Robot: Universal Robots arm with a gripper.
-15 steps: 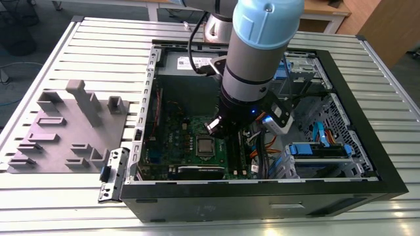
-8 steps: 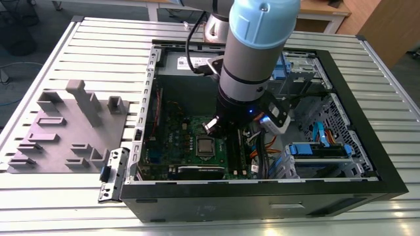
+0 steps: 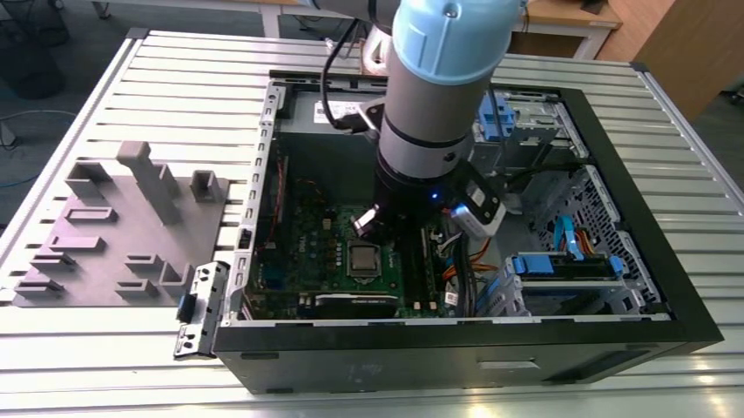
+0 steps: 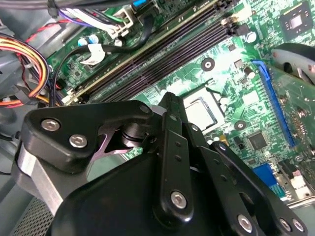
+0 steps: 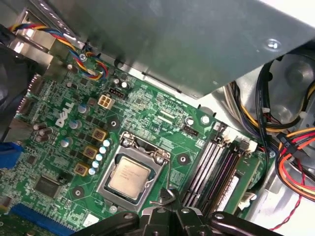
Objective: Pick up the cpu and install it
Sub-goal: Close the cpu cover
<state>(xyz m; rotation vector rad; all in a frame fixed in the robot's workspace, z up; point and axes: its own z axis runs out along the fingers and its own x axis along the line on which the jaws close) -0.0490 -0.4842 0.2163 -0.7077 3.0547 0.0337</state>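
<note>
My black metal gripper (image 4: 169, 105) hangs low inside the big black computer case (image 3: 465, 357), just over the green circuit board (image 5: 147, 115). My gripper is closed, and I see nothing held in it.

The small, flat, shiny silver cpu (image 5: 130, 179) lies in the dark square socket with the silver metal frame (image 5: 105, 183), just beside my gripper. It looks flat and straight in there.

Here is what I think could go wrong. The thin bent wire lever (image 5: 169, 177) stands right next to my gripper. If I drop lower or slide sideways, I could knock it or bend it. I cannot tell if it is locked down. If it is not, a bump could push the cpu crooked and hurt the tiny pins under it.

The long black memory slots (image 5: 209, 167) sit close on the other side, so a wide swing could scrape them. The bunch of orange, yellow and red wires (image 5: 295, 142) is near my arm and could catch on it.

The grey plastic tray (image 3: 117, 252) sits outside the case, well apart.
</note>
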